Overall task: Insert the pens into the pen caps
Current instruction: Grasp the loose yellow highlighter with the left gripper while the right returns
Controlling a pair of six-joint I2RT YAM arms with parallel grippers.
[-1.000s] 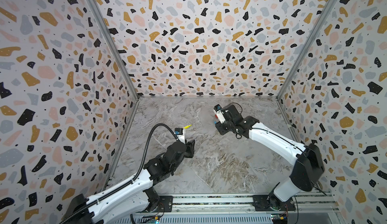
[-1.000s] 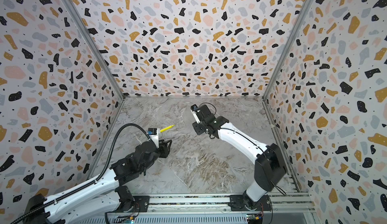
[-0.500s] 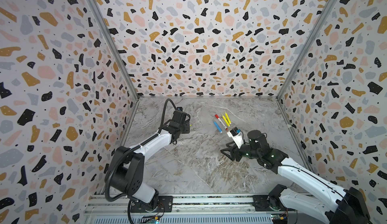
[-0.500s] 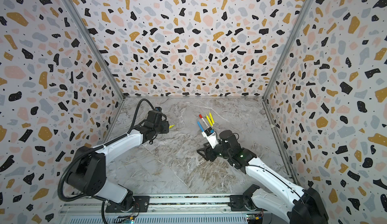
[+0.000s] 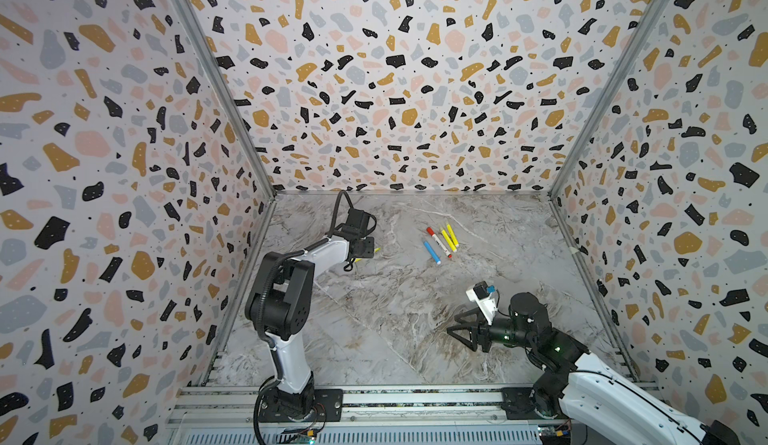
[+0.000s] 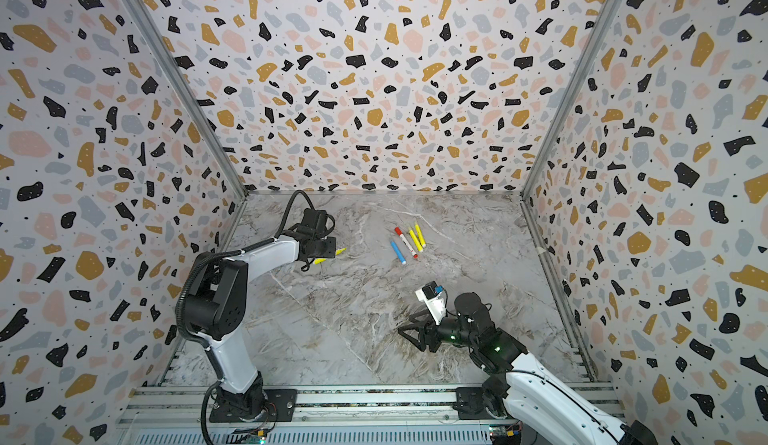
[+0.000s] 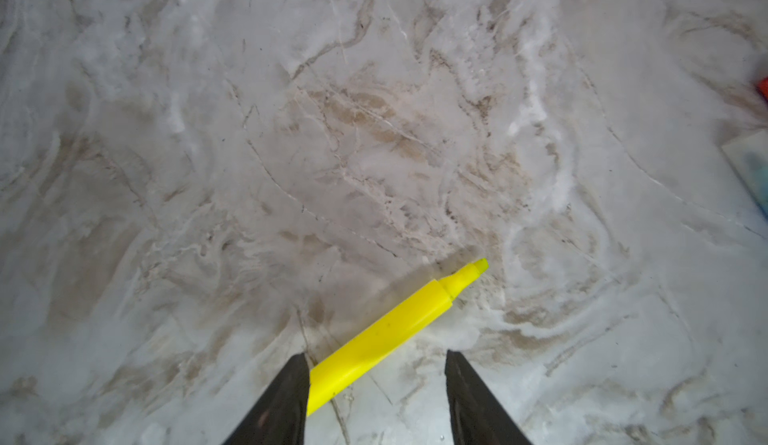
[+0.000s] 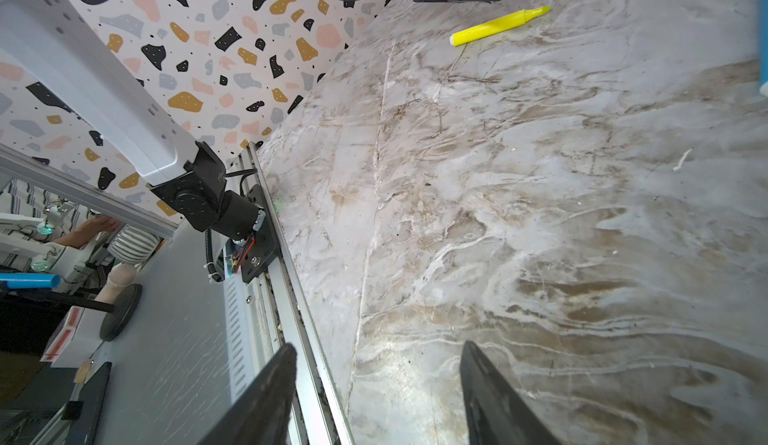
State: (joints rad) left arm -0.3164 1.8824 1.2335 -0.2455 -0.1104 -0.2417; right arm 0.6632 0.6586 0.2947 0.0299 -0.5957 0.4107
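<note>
The left arm (image 5: 286,297) is sharply bent, with the left gripper (image 7: 376,357) low over the left-middle of the desk (image 5: 395,310), jaws apart. The right gripper (image 8: 376,345) is low near the front edge, jaws apart and empty.

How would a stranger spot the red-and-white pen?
On the grey marbled tabletop, four slim pens lie together near the back. Between the blue pen and two yellow pens, the red-ended pen alone has a white barrel.

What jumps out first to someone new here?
A bright yellow pen lies alone at the left of the marble table, the left gripper open over it. Four more pens, blue, red-ended white and two yellow, lie clustered mid-back; the right gripper hangs open and empty near the front.
</note>
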